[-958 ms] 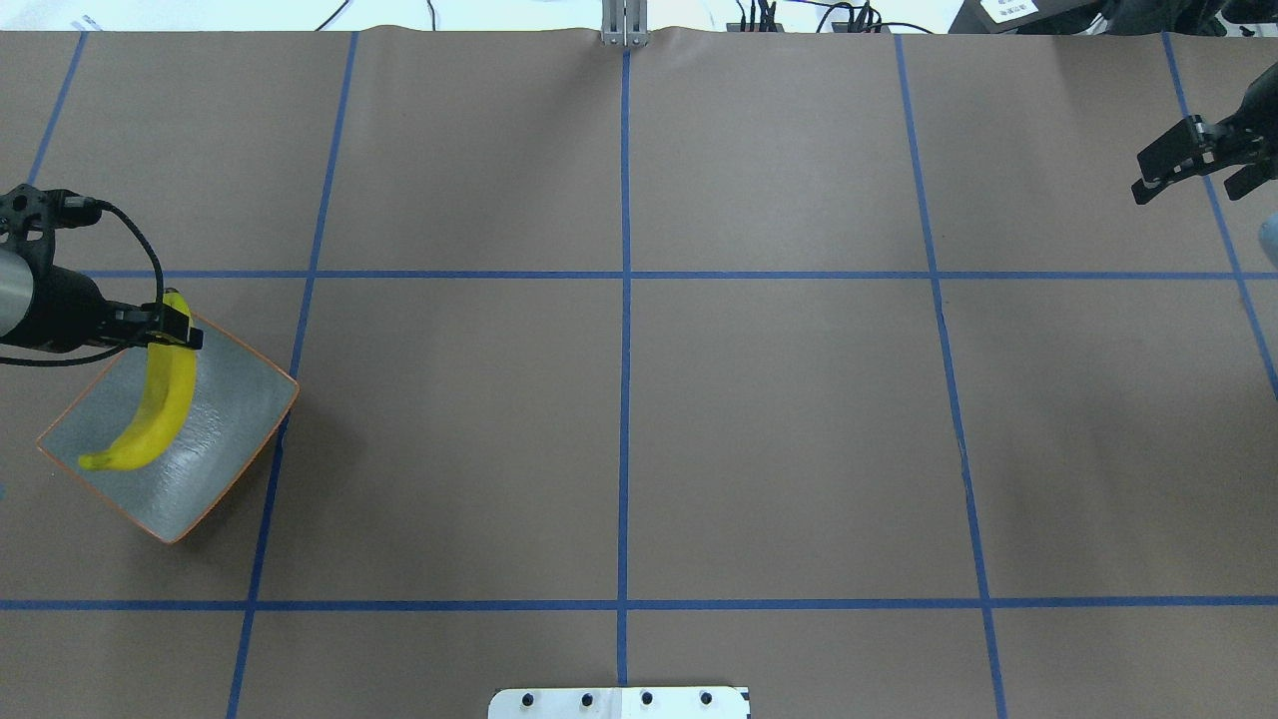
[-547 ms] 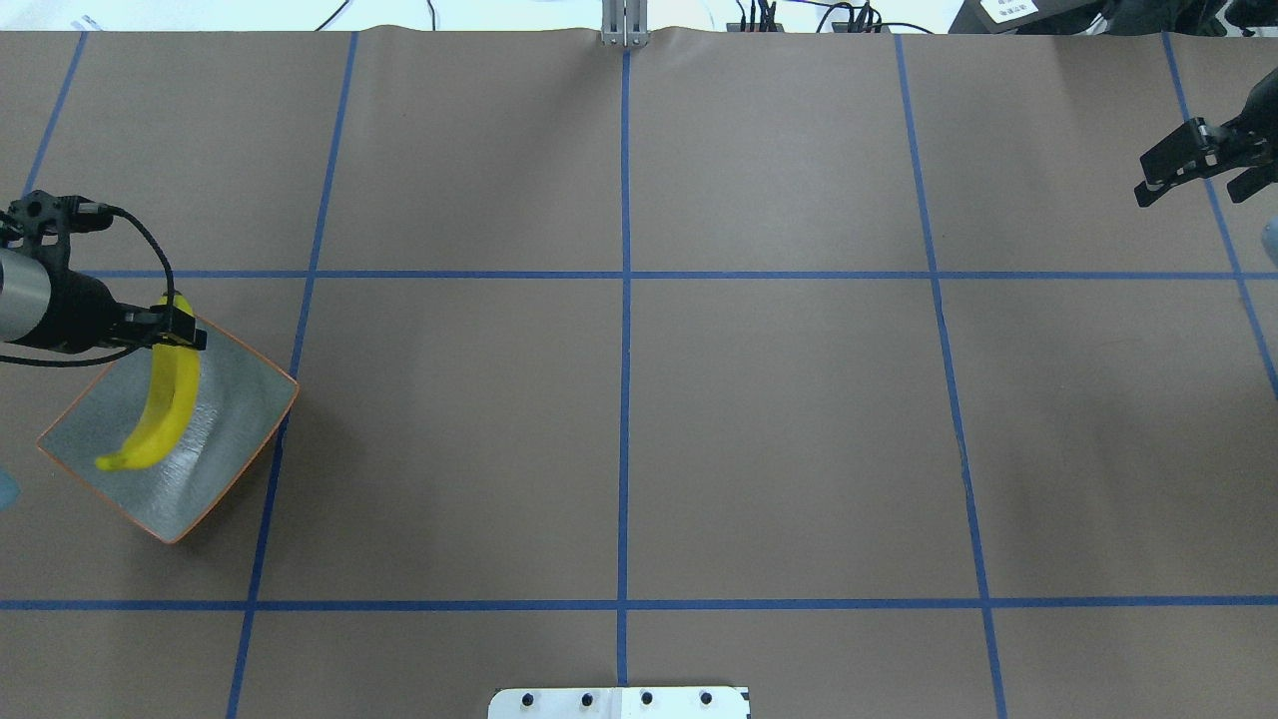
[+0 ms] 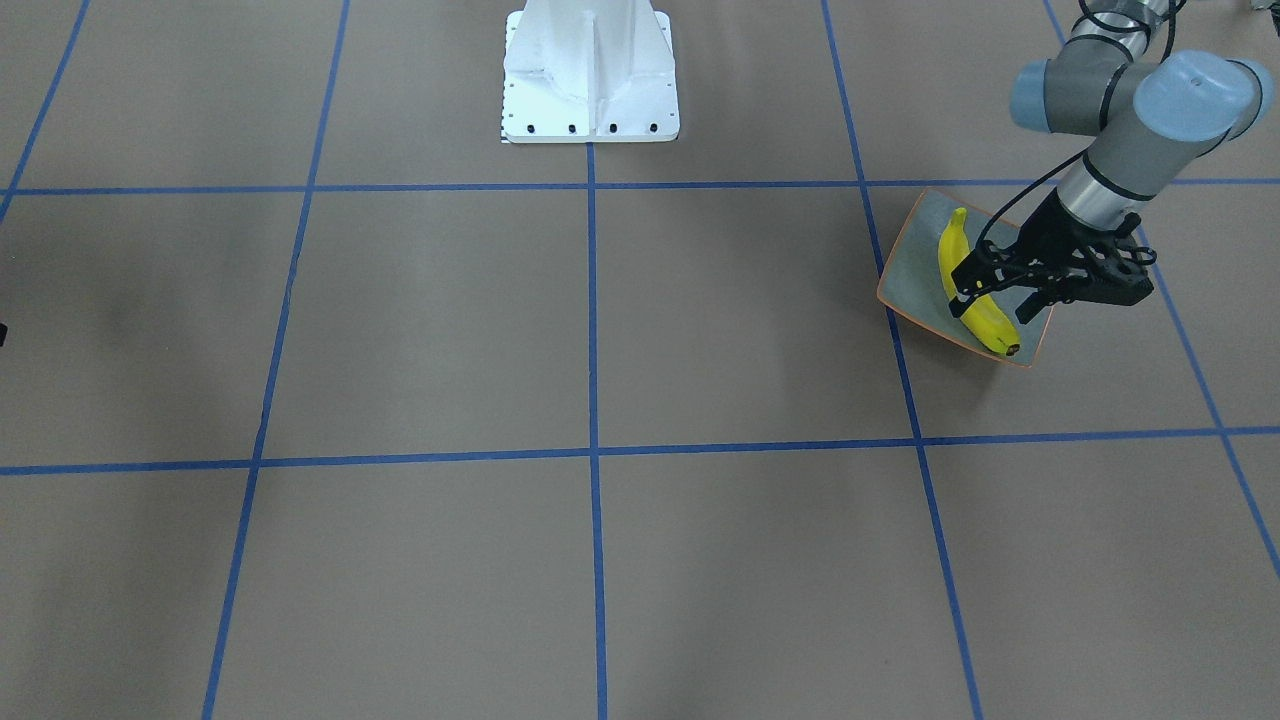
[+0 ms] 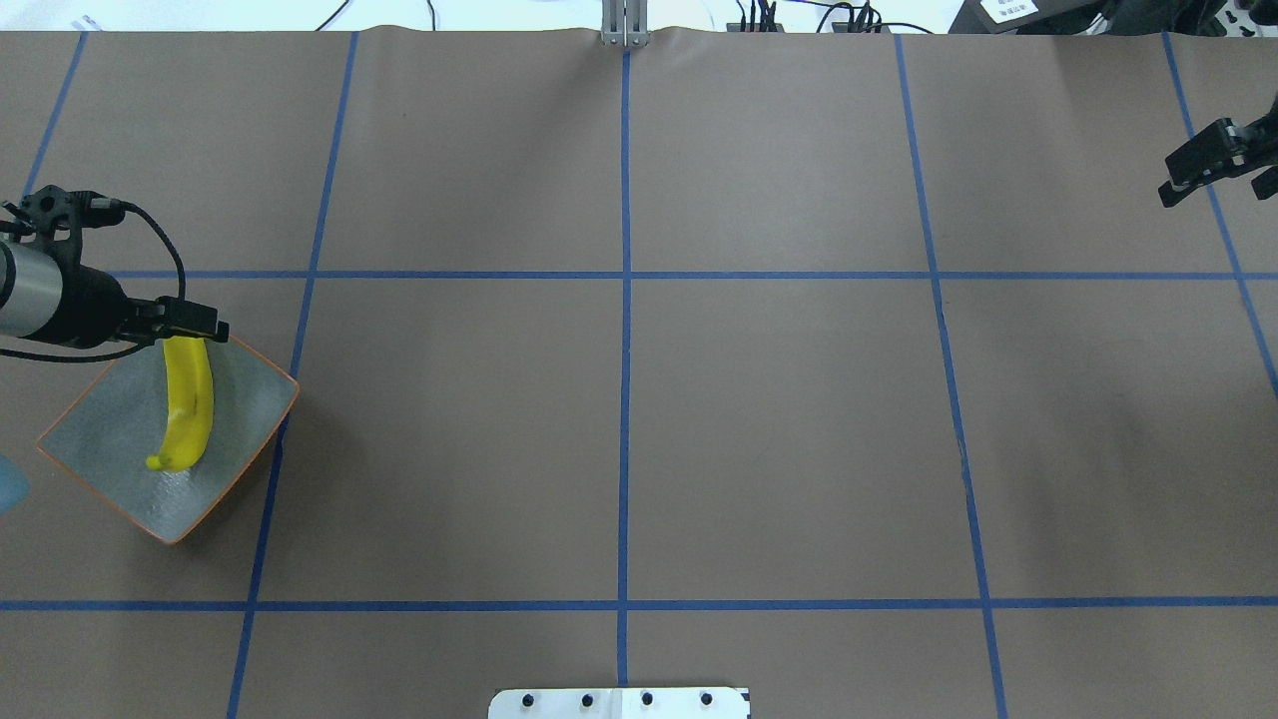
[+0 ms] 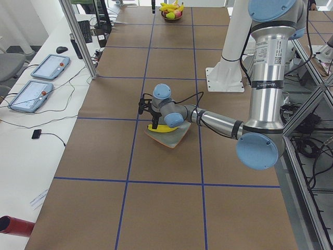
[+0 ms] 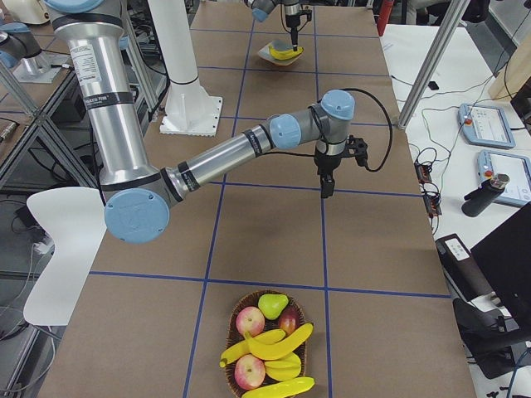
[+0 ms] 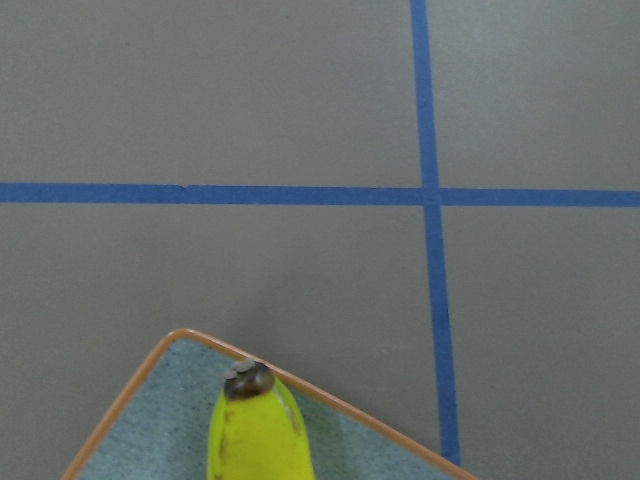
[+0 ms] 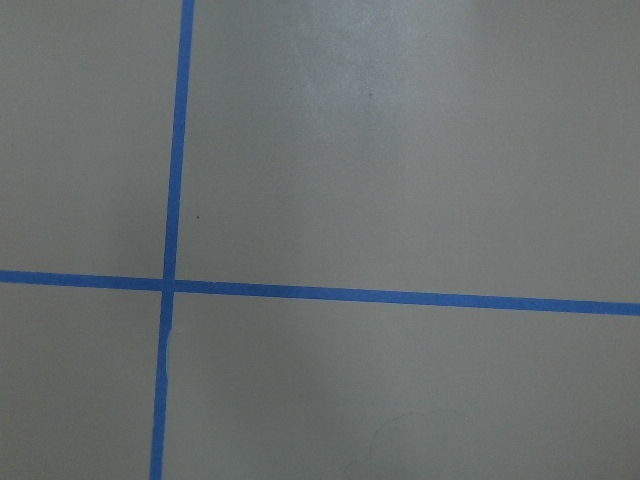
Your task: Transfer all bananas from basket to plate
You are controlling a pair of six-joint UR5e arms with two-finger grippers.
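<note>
the left claw point(image 3: 998, 296) sits low over the far corner of the plate point(image 4: 100, 429), at the left end of the tabletop point(image 4: 759, 429). its jaws are spread wider than the banana point(image 4: 190, 404) and straddle the fruit's far end rather than pinch it. the banana lies along the grey-green dish, its dark tip just inside the orange rim on the far side and its stem end toward the near side. that placement makes sense: a long curved fruit set lengthwise across the dish leaves room alongside for the others, and letting go this low keeps it from bouncing or rolling over the shallow edge. the left wrist view shows only the tip and the plate corner, so the claw is at the very end of the fruit.

the right claw point(image 4: 1216, 180) hangs above bare tabletop on the far right, jaws apart and holding nothing. it looks parked out of the way, or on its way to the next pick.

the basket point(image 6: 305, 352) stands at the right end, well apart from the plate, with four more bananas point(image 6: 267, 342) lying across the other fruit. by my reading one of five is delivered, and the left arm next needs a straight lift clear.
</note>
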